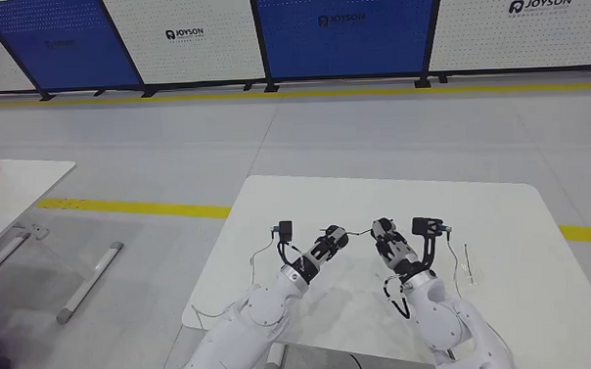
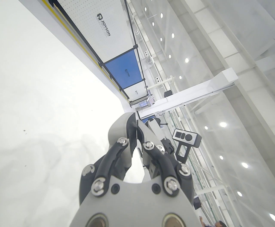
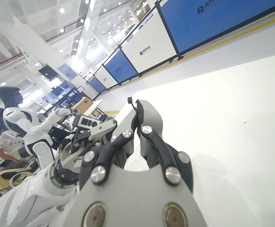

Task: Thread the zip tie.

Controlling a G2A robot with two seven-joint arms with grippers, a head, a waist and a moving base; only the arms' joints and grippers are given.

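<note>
The robot's right claw (image 3: 136, 112) is clamped shut on a black zip tie (image 3: 130, 100). The tie's square head and a short length of strap stick out past the fingertips, above the white desk (image 3: 214, 107). The left claw (image 2: 135, 129) is also closed, its ribbed pads (image 2: 131, 133) pressed together on a thin black piece at their tips, which looks like the other end of the same tie. Seen from above, both arms reach over the middle of the desk with the two claws near each other, tips angled inward. A fine dark line, hard to make out, runs across the gap between them. Each wrist view catches the other arm just beyond its own fingers, a small camera unit (image 2: 187, 137) standing off that arm's wrist. Past the desk's far edge lies pale grey floor crossed by a yellow line (image 1: 130, 207). The corner of a second white desk (image 1: 21, 184) stands off to the left. A row of blue and white pegboard panels (image 1: 344, 31) closes the background.
</note>
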